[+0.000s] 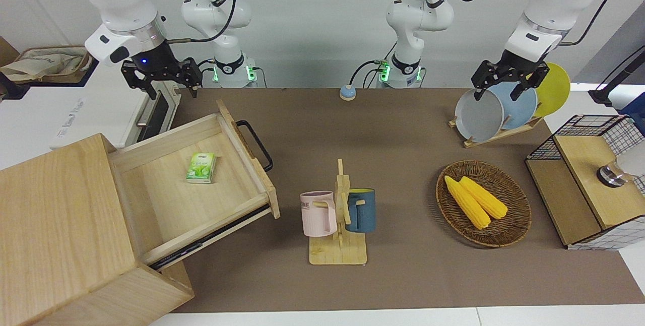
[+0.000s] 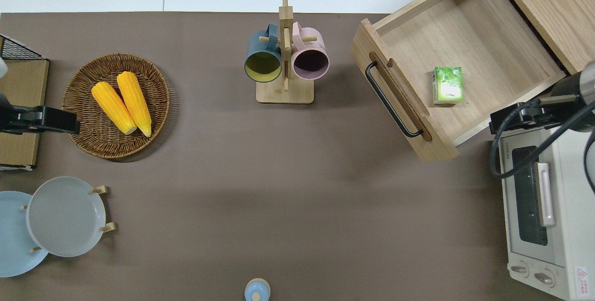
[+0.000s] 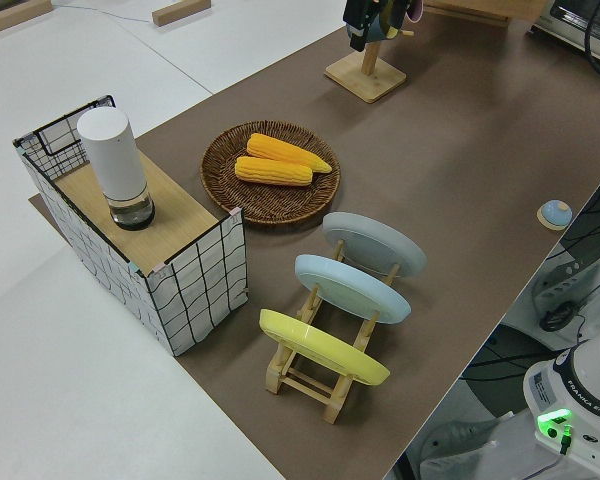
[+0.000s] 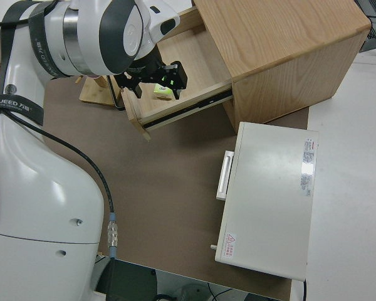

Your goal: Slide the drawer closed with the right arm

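Observation:
The wide light-wood drawer (image 1: 166, 205) is pulled far out of the large wooden cabinet (image 1: 50, 215). Its black bar handle (image 1: 257, 144) faces the middle of the table. A small green box (image 1: 201, 168) lies flat inside it, also seen in the overhead view (image 2: 448, 85). My right gripper (image 1: 171, 89) is open and empty, up in the air. In the overhead view the right gripper (image 2: 511, 119) is over the drawer's side wall nearest the robots (image 2: 511, 101), by the oven's corner. It is apart from the handle (image 2: 390, 101). The left arm is parked with its gripper (image 1: 509, 84) open.
A white toaster oven (image 2: 571, 208) stands next to the drawer, nearer to the robots. A mug rack (image 1: 340, 215) with two mugs stands mid-table. A basket of corn (image 1: 484, 202), a plate rack (image 1: 496, 109) and a wire-mesh box (image 1: 584, 185) sit toward the left arm's end.

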Controlling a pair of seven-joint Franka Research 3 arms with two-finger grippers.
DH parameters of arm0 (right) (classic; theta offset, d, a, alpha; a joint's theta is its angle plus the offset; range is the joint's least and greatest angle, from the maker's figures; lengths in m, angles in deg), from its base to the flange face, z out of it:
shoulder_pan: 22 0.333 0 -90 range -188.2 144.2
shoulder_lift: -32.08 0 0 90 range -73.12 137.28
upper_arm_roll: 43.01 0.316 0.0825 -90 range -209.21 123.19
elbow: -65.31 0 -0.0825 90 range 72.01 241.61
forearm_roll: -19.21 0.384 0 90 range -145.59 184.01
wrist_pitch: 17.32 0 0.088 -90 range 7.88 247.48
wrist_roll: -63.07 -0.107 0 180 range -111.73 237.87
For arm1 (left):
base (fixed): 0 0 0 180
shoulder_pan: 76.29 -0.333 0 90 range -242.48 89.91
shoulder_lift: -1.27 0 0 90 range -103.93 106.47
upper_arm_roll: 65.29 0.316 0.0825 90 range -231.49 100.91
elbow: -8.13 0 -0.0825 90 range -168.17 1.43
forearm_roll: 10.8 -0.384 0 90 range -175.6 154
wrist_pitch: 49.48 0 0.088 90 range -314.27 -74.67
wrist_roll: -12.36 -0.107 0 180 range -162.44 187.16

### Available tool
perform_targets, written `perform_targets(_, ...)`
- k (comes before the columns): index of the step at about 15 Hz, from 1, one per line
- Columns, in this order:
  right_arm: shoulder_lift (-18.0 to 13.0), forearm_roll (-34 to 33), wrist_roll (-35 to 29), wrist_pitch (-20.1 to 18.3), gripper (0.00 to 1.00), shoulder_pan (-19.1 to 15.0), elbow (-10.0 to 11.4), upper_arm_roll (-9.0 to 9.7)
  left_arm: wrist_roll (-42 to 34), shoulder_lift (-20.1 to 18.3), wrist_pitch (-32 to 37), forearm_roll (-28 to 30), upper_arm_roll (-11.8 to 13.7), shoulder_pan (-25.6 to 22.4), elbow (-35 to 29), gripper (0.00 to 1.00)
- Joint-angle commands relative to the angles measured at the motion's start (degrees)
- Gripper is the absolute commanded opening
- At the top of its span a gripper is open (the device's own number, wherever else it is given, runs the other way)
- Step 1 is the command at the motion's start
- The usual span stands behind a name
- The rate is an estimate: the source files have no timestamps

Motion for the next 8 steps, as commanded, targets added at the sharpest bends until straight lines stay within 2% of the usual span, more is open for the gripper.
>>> perform_targets(1,-0.4,-0.8,1.0,-0.8,0.990,0.0,0.2,0.27,-0.4,0.8,0.0,-0.7,1.0,1.0,1.2,1.00)
perform_targets(8,-0.3,-0.3,1.6,-0.8,0.990,-0.1,0.2,0.19,-0.4,0.8,0.0,-0.7,1.0,1.0,1.2,1.00)
